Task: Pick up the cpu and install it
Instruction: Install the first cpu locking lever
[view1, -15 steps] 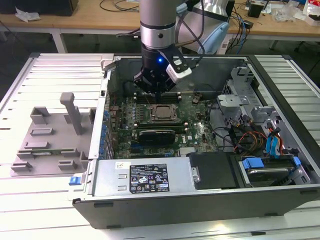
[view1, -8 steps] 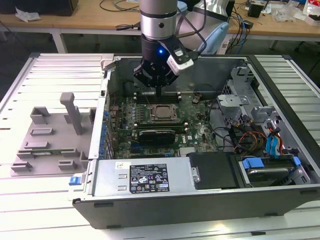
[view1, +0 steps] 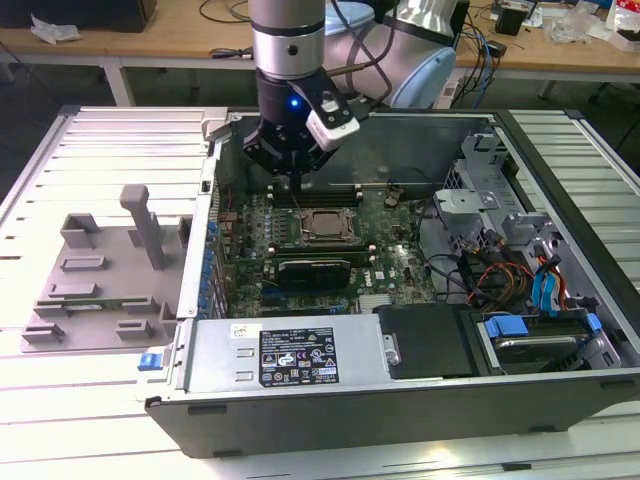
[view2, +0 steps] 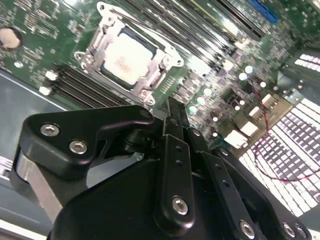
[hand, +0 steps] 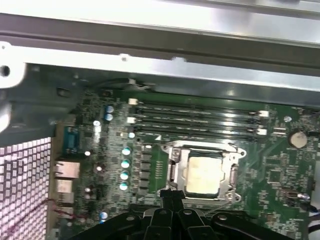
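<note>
The cpu (hand: 203, 173) lies flat in the socket frame (hand: 233, 173) on the green motherboard (hand: 150, 165), inside the open computer case (view1: 330, 415) on the desk (view1: 70, 410). Its silvery top is uncovered. The tool (view1: 297, 183) hangs over the board, its fingers drawn narrow together and holding nothing. In both wrist views the tool's tips are near the socket's edge, apart from the cpu, not touching it.
</note>
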